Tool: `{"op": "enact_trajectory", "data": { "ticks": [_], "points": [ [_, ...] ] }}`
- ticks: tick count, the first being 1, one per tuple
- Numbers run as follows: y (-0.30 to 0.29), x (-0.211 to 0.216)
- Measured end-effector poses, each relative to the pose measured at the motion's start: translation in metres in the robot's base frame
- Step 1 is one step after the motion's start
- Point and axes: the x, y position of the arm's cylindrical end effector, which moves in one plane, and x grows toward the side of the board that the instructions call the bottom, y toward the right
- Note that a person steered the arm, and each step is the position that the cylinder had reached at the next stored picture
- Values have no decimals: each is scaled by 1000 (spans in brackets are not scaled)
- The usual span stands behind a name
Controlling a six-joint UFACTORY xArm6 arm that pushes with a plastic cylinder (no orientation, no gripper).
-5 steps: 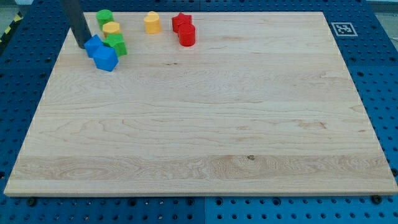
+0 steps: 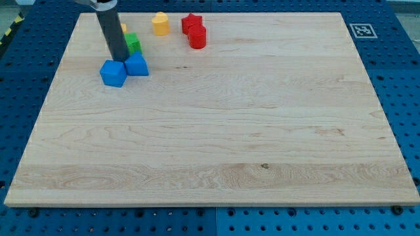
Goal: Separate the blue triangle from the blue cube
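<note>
The blue cube (image 2: 113, 73) lies near the board's upper left. The blue triangle (image 2: 137, 65) lies just to its right, and the two touch or nearly touch. My tip (image 2: 121, 60) rests on the board right above the seam between them, against their top edges. The dark rod rises from there toward the view's top and hides part of the blocks behind it.
A green block (image 2: 134, 43) sits just above the blue triangle, partly behind the rod. A yellow block (image 2: 123, 28) peeks out beside the rod. Another yellow block (image 2: 160, 23), a red star (image 2: 191, 23) and a red block (image 2: 197, 37) lie along the top edge.
My tip has moved right and down, from left of the blue pair to just above it. Both blue blocks have shifted down and right and now sit side by side.
</note>
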Motion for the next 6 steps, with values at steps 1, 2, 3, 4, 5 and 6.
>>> {"op": "enact_trajectory", "data": {
  "ticks": [1,2,3,4,5,6],
  "points": [
    [33,10],
    [74,17],
    [123,19],
    [147,20],
    [144,20],
    [139,21]
  ]
}}
